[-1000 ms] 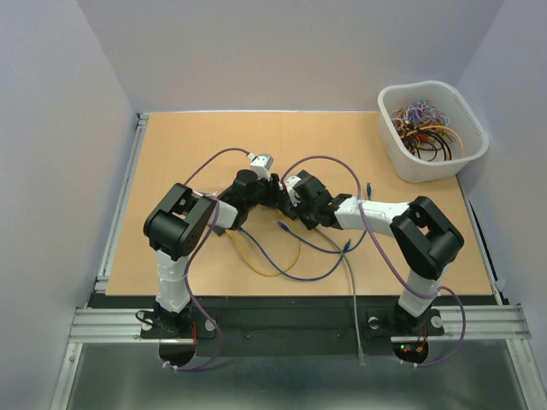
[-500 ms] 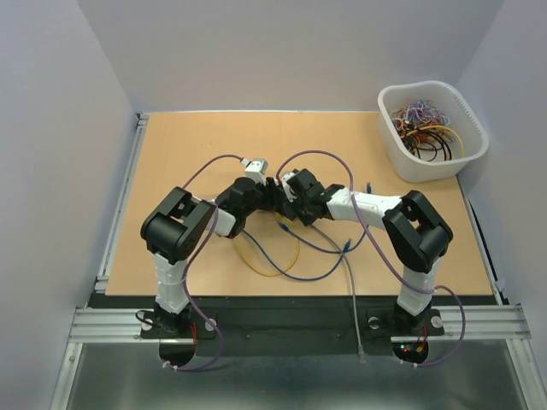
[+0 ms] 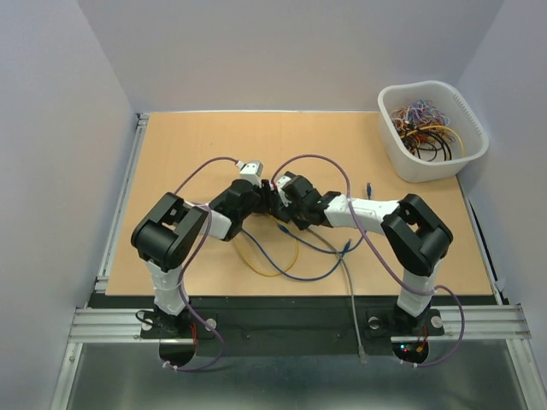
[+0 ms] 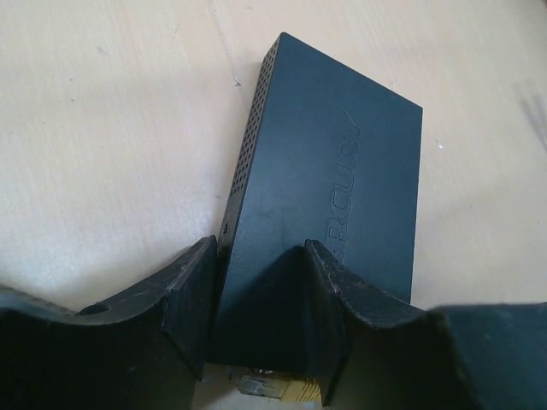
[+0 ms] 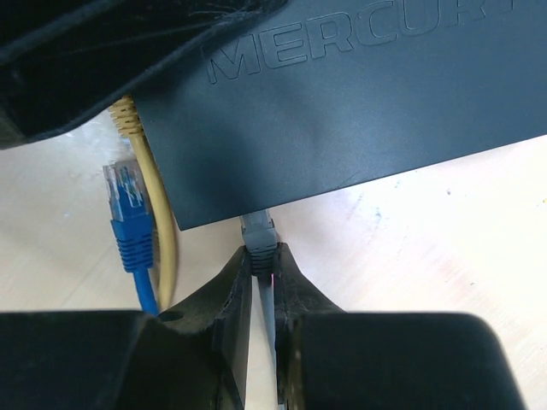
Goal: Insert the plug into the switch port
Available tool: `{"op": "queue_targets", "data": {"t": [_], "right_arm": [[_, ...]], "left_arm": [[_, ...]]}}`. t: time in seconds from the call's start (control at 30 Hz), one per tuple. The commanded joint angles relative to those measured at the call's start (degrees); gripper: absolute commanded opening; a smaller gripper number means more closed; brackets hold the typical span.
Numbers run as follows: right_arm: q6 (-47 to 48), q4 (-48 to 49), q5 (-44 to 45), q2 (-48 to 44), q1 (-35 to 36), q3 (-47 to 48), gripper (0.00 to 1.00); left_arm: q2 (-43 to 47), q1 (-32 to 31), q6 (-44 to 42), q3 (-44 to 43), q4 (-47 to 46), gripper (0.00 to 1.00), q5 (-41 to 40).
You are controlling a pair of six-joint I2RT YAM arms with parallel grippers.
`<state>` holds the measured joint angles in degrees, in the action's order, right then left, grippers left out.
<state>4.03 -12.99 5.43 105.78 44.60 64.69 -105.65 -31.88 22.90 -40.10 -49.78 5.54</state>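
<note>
A pale wooden desk (image 3: 188,145) carries everything here, and near its middle lies the black network switch (image 4: 325,188), from which every place below is reckoned. Well off to the switch's far right stands a white bin (image 3: 427,169) of tangled cables. The left arm (image 3: 171,235) and right arm (image 3: 410,231) reach in from either side and meet over the switch, hiding most of it from above. The left jaws stand about half open and clamp the switch's near end, one finger against the perforated side and the other over the lettered top face. Loose yellow and blue cables loop on the desk nearer than the switch. A yellow cable (image 5: 159,213) runs along the switch's left corner, and a blue plug (image 5: 130,218) lies unplugged just beside that corner. The right jaws are almost closed, pinching the grey plug (image 5: 259,235) by its boot, with its tip touching the lower edge of the switch; whether it has entered a port cannot be told, since the ports face away from the cameras. The insertion looks under way but unfinished. If the plug meets the port off-centre or tilted, it could jam on the rim. A push could also slide the switch within the left jaws' hold, or force the plug back through the narrow pinch.
</note>
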Motion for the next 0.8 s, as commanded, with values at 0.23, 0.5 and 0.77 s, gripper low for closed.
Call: {"op": "queue_targets", "data": {"t": [0.23, 0.5, 0.77], "right_arm": [[-3.9, 26.7, -11.6, 6.8, 7.9, 6.8, 0.00], [-5.9, 26.6, -11.1, 8.3, 10.2, 8.7, 0.00], [-6.1, 25.2, -9.0, 6.6, 10.9, 5.9, 0.04]], "left_arm": [[5.1, -5.8, 2.6, 5.8, 14.7, 0.50, 16.7], [6.4, -2.7, 2.5, 8.0, 15.8, 0.50, 16.6], [5.0, 0.9, 1.3, 6.4, 18.5, 0.50, 17.4]]}}
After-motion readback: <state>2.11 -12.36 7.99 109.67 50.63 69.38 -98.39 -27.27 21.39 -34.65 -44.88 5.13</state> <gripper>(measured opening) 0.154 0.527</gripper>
